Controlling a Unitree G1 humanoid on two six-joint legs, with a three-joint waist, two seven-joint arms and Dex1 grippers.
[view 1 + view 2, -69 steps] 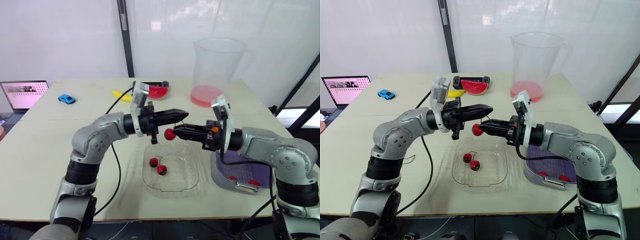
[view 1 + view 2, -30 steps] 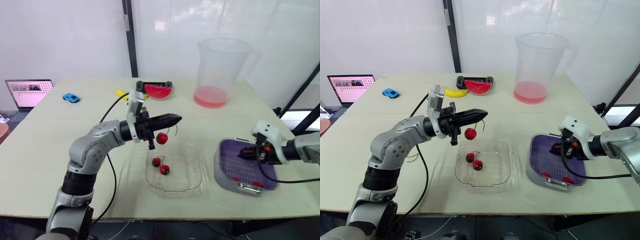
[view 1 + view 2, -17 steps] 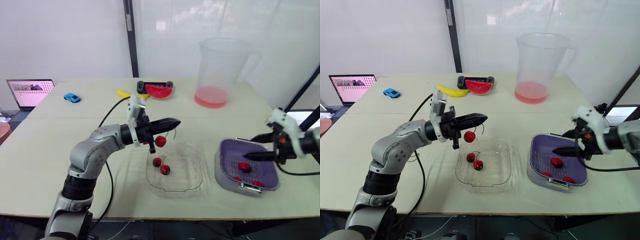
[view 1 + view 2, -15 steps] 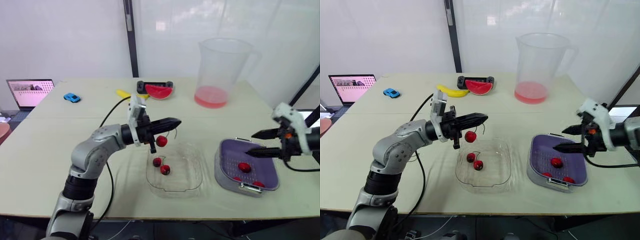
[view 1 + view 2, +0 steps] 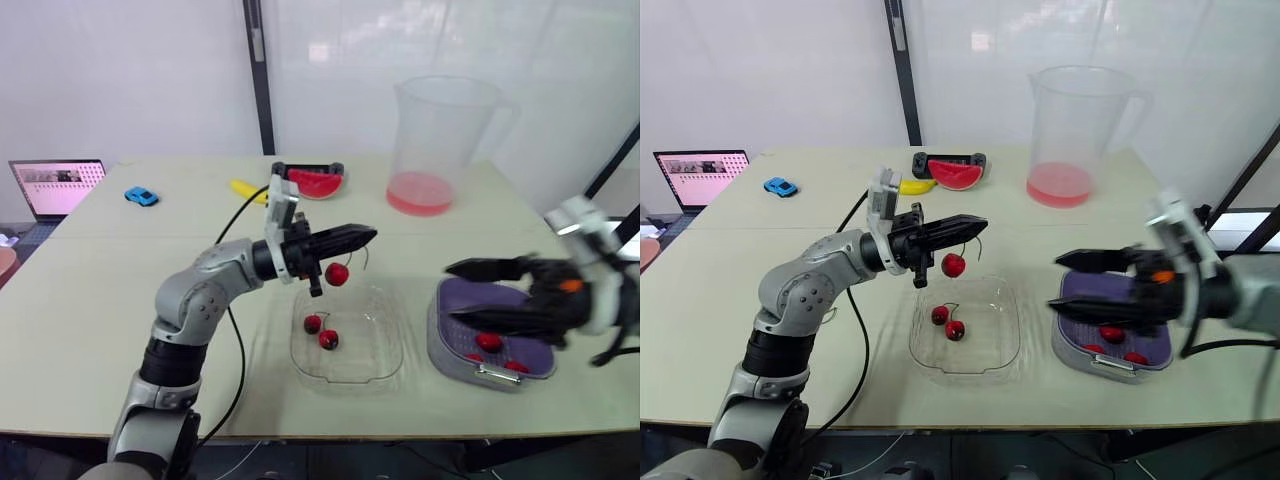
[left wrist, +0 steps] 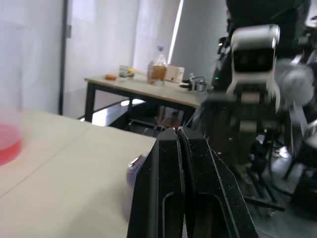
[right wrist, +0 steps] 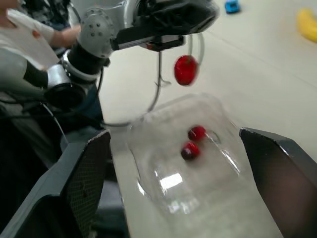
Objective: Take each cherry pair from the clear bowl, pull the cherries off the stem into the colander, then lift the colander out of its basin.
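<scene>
Black left fingers [image 5: 345, 238] are pressed shut, a lone cherry [image 5: 953, 265] dangling by its stem beneath them, above the clear bowl [image 5: 1010, 340] where a cherry pair [image 5: 946, 322] lies. Right fingers [image 5: 1095, 258] gape wide, empty, over the purple colander [image 5: 1160, 342] holding loose cherries [image 5: 1112, 334] on the desk [image 5: 700, 300].

No text, label, brand or number can be read. The laptop [image 5: 55, 188] at the left edge has a lit screen, its content too small to make out. The bottle [image 6: 159, 63] on a far table is blurred.
</scene>
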